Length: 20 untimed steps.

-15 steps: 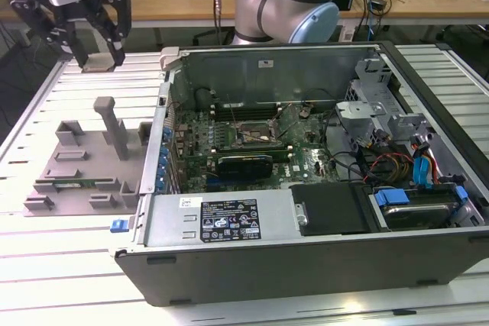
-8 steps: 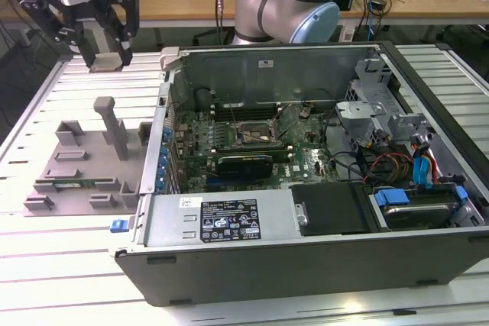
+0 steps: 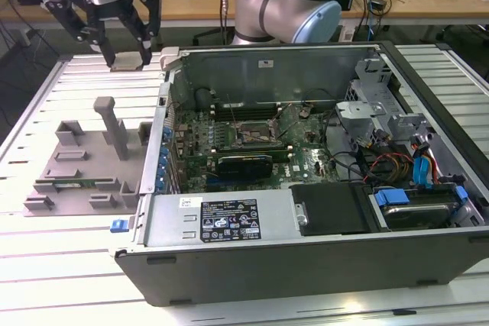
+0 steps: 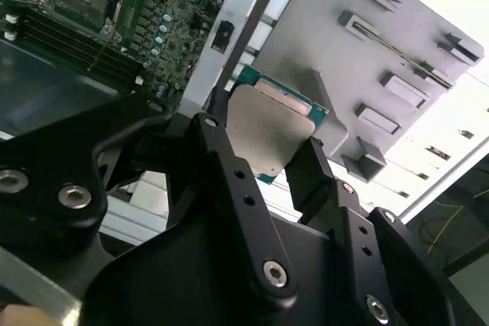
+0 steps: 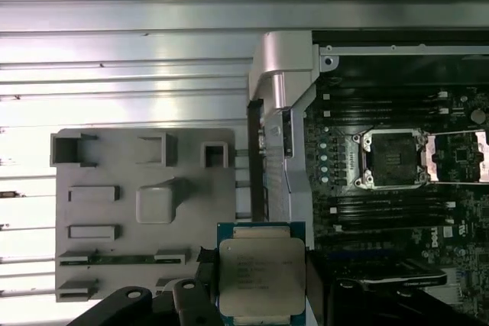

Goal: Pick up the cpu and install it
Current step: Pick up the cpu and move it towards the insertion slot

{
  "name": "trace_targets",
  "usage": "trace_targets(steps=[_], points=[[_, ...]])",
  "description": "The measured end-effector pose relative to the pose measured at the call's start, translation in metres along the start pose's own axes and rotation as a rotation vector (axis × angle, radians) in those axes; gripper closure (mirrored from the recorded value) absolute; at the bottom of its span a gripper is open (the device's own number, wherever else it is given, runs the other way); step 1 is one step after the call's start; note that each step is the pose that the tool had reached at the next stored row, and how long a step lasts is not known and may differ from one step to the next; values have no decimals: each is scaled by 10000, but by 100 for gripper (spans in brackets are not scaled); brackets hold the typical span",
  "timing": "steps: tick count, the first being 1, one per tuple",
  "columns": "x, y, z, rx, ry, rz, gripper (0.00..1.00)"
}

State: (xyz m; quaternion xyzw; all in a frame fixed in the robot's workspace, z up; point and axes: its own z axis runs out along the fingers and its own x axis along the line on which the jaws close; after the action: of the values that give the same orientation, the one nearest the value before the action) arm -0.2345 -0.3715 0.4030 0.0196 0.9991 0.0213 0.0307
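The cpu (image 5: 260,276) is clamped flat between the two fingers of my claw (image 3: 128,55), its silver top and thin green rim plain in both wrist views. I hold it in the air above the ribbed bench (image 3: 46,265), near the grey holder tray (image 3: 84,173) and on the exterior view's left of the open computer case (image 3: 306,265). Inside the case, the motherboard socket (image 5: 391,159) lies uncovered, well apart from the cpu.
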Motion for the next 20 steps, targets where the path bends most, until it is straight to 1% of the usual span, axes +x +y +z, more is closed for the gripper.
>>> trace_targets(steps=[5,7,12,14,17,20], points=[[-128,5,8,0,1,0,46],[-195,7,12,1,1,0,46],[-289,11,18,0,0,0,46],[-346,13,21,0,1,0,46],[-397,15,24,1,0,-1,46],[-477,18,29,0,1,0,46]])
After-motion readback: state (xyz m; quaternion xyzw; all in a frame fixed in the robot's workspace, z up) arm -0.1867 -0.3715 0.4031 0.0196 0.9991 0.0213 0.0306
